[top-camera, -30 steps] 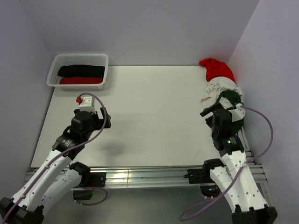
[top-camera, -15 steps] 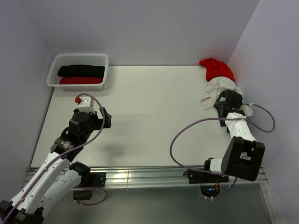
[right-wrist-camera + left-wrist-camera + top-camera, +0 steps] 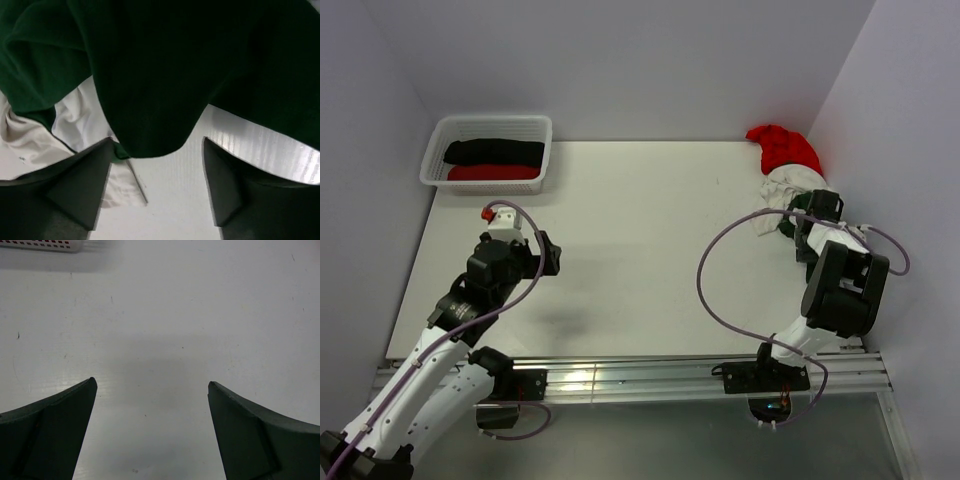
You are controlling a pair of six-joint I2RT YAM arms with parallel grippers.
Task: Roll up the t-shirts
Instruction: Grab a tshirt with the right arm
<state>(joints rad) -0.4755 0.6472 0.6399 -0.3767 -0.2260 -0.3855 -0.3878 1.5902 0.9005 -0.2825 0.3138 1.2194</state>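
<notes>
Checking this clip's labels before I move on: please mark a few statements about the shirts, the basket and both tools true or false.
1. The basket holds a black roll and a red roll. True.
2. The left tool grips a red shirt. False: it is open above the table, holding nothing.
3. The right tool is at the white-and-green shirt, jaws apart. True.
4. The loose red shirt lies mid-table. False: it lies in the far right corner.
</notes>
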